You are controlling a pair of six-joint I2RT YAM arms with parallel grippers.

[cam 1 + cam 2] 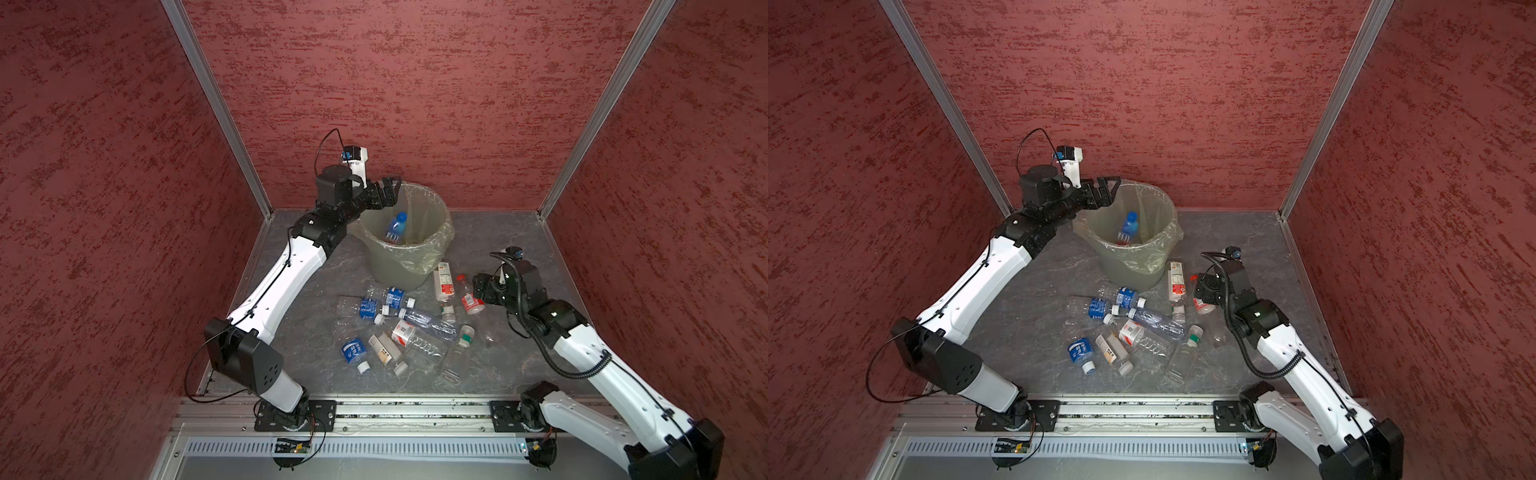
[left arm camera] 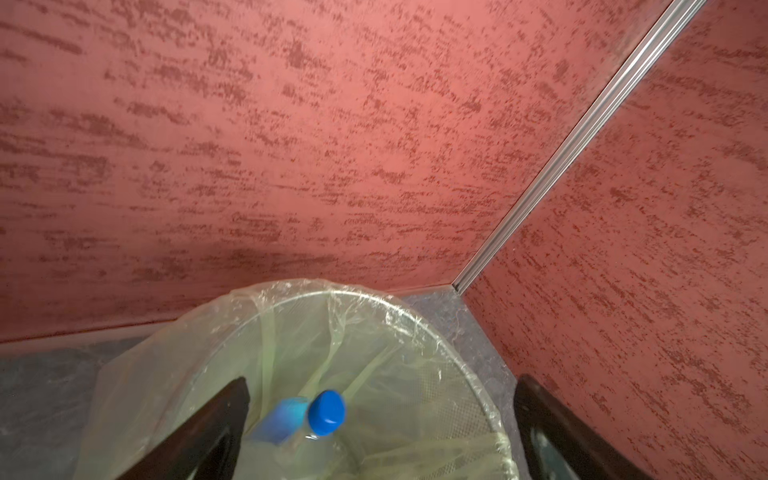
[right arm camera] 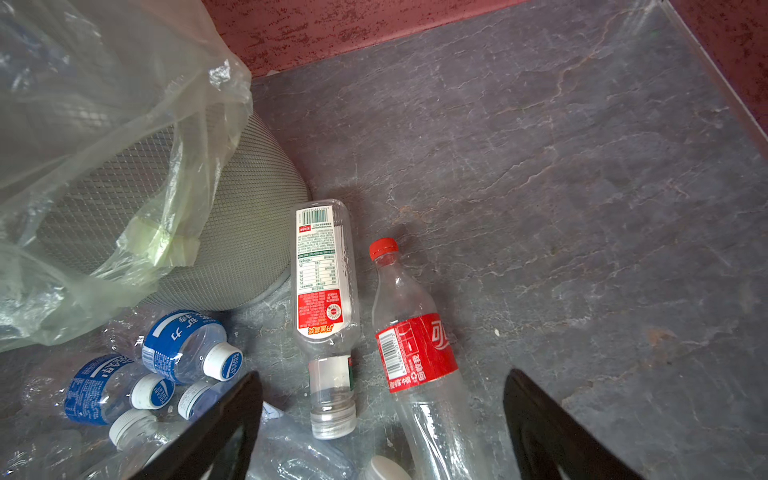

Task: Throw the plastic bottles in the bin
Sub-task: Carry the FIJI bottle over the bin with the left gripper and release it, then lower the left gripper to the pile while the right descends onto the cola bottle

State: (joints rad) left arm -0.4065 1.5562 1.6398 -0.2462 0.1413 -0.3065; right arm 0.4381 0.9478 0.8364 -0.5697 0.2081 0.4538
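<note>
The bin [image 1: 395, 274] [image 1: 1129, 270], grey-green with a clear liner, stands at the back of the floor. A blue-capped plastic bottle [image 1: 397, 228] [image 1: 1127, 228] [image 2: 324, 413] is inside it, blurred in the left wrist view. My left gripper [image 1: 392, 189] [image 1: 1111, 189] [image 2: 382, 386] hangs open over the bin's back left rim [image 2: 415, 328], holding nothing. Several plastic bottles [image 1: 415, 328] lie scattered in front of the bin. My right gripper [image 1: 478, 289] [image 1: 1202, 286] [image 3: 383, 376] is open just above a red-labelled, red-capped bottle [image 3: 415, 353] [image 1: 471, 301], not touching it.
A bottle with a white and red label [image 3: 320, 274] [image 1: 444, 282] lies beside the red one, against the bin's wall [image 3: 232, 208]. Blue-labelled crushed bottles [image 3: 183, 345] [image 1: 368, 309] lie left of it. Red walls enclose the floor on three sides.
</note>
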